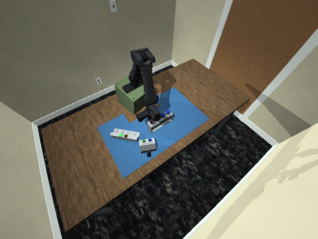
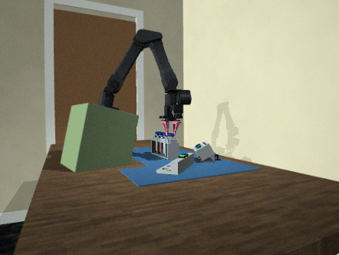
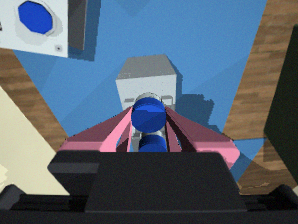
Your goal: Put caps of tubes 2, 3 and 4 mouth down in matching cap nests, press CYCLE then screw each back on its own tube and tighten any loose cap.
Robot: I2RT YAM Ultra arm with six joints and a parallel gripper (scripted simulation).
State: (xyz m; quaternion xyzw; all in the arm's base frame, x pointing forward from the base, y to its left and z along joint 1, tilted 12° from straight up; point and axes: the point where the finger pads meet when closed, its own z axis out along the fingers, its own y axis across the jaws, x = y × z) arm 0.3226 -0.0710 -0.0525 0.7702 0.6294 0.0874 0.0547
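The decapping station (image 1: pixel 166 121) (image 2: pixel 165 149) (image 3: pixel 146 75) is a grey block on the blue mat that holds a row of tubes with blue caps. My gripper (image 1: pixel 155 121) (image 2: pixel 170 134) (image 3: pixel 148 111) points straight down over the end tube, the one nearest the cap tray in the top view. Its pink fingers are shut on that tube's blue cap (image 3: pixel 148 113), and the cap sits on the tube. Another blue cap (image 3: pixel 152 143) shows just behind it, and two more caps (image 1: pixel 165 114) (image 2: pixel 159 134) show along the row. The cap tray (image 1: pixel 124 134) (image 2: pixel 177 165) shows a green lamp (image 1: pixel 121 135) lit.
The white key box (image 1: pixel 147 145) (image 2: pixel 205 151) stands on the mat (image 1: pixel 180 119) in front of the station, and its blue key (image 3: pixel 35 16) shows in the wrist view. A green box (image 1: pixel 131 95) (image 2: pixel 97 138) carries the arm's base behind the station.
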